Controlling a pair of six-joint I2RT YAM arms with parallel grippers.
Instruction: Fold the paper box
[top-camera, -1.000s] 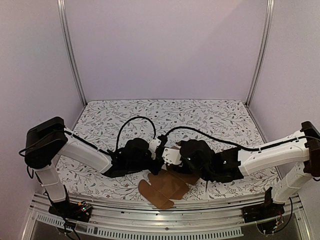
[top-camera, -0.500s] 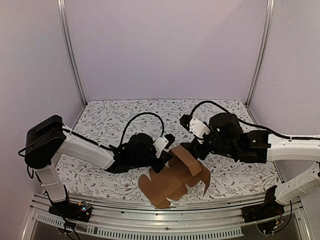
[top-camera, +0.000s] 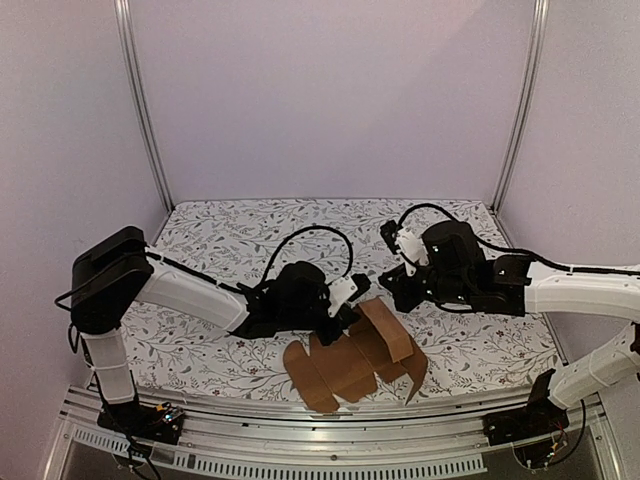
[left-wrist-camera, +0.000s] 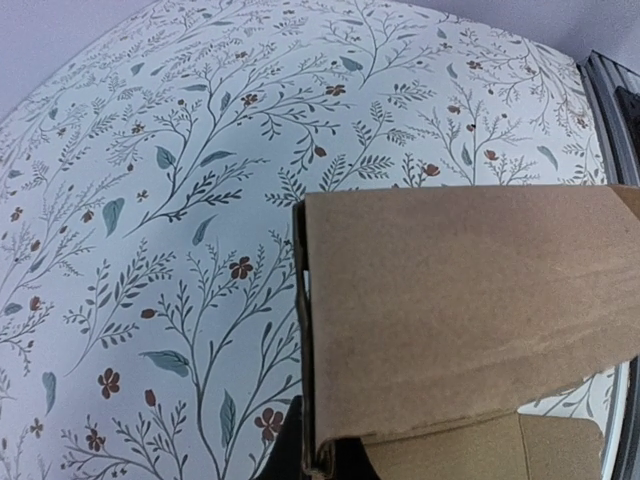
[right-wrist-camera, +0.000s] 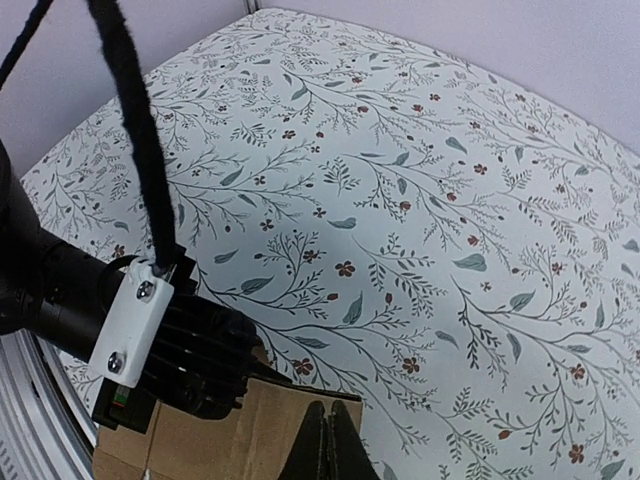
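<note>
Left wrist view alone shows left gripper (left-wrist-camera: 306, 460) clamped on the paper box (left-wrist-camera: 460, 320) flap; right gripper (right-wrist-camera: 325, 445) closed alongside; black cable (right-wrist-camera: 140, 130) obstructs right wrist view of bench (right-wrist-camera: 450, 200).

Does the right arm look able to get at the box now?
Probably yes: the right gripper, shut, is held above and a little away from the box's raised edge with nothing between; the left gripper grips the panel.

High above and behind the arm bases, the top view looks down over the whole floral-patterned table (top-camera: 250, 235). The left wrist camera sits close against the brown cardboard sheet (left-wrist-camera: 450, 300), facing the tabletop. The right wrist camera looks down past the right hand (right-wrist-camera: 325, 445). All three views share the cardboard and the table.
</note>
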